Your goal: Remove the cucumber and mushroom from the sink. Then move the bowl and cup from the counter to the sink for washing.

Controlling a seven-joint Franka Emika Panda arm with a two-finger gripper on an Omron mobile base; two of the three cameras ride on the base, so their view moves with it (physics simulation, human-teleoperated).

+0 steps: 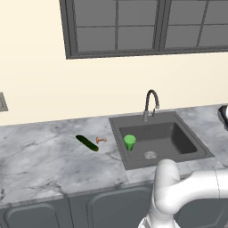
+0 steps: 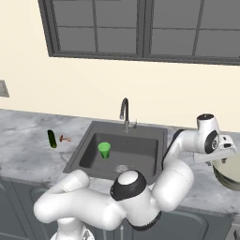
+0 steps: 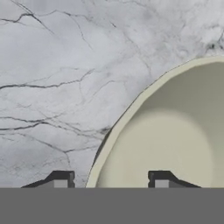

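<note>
Gripper (image 3: 110,180) part-open, fingers straddling bowl (image 3: 175,144) rim.

The arm (image 2: 140,197) is glossy white, built of fat rounded segments like swollen tubes; a dark grey, near-black band rings the big joint nearest the sink (image 2: 119,152), with a pale cap on top; the wrist ends in a white cylinder with a black disc face; the gripper (image 3: 109,180) shows two small dark fingertips (image 3: 61,179) with lighter grey square pads.
</note>
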